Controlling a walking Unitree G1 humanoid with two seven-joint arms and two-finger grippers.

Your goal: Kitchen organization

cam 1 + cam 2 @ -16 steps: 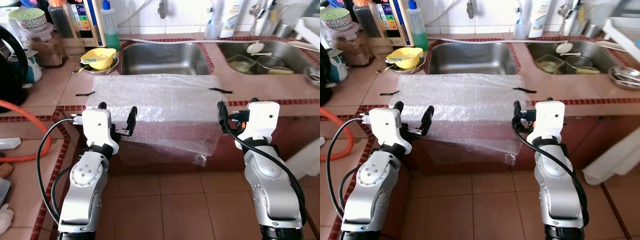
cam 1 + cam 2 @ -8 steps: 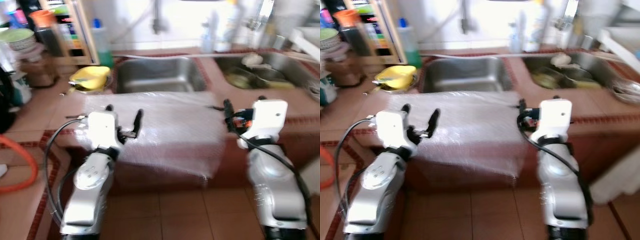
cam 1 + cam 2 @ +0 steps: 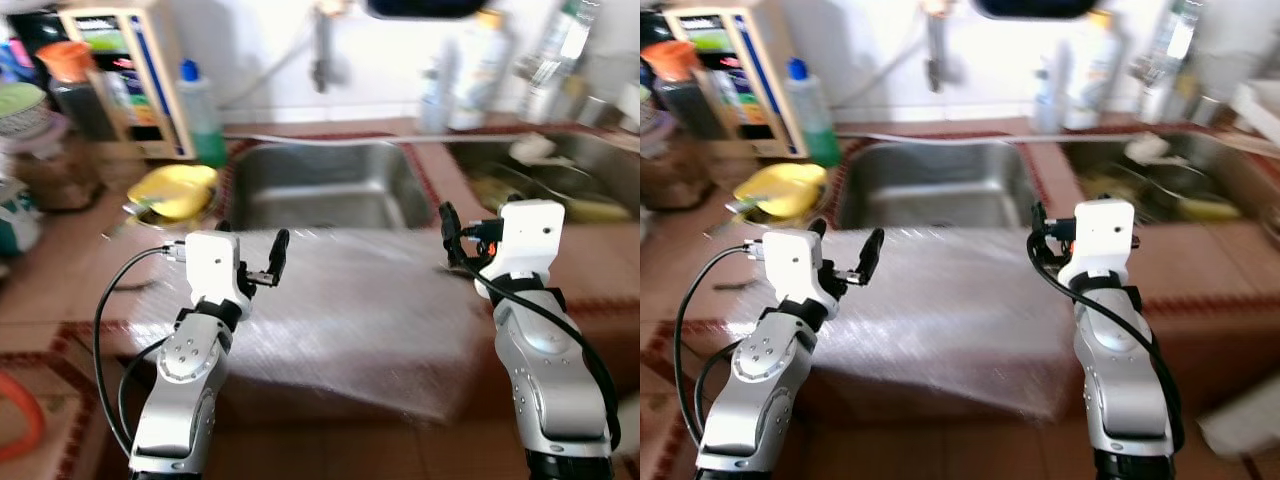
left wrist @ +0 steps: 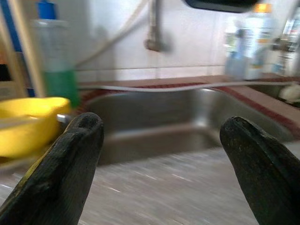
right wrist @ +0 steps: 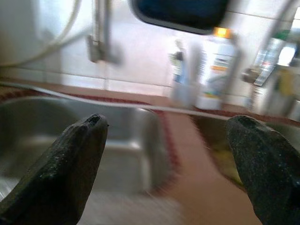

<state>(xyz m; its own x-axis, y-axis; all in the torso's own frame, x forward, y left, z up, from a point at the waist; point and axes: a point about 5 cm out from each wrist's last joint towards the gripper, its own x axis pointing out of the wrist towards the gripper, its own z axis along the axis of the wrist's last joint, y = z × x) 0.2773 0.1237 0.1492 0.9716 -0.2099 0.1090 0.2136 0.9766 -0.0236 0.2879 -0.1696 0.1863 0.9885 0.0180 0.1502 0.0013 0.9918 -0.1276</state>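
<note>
Both the left hand (image 3: 252,258) and the right hand (image 5: 164,154) are released and hold nothing, hovering over the sheet of bubble wrap (image 3: 350,310) that lies on the bench (image 3: 60,270) below them, before the steel sink (image 3: 325,185).

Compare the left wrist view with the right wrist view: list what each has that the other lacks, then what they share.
Left wrist view alone: the left pincer, open, with the yellow bowl and the green bottle beyond its fingers.

Right wrist view alone: the right pincer, open, and blurred shiny items at the far edge, too smeared to name.

Both: the steel sink basin, the faucet pipe on the tiled wall, and the white bottle with an orange cap.
</note>
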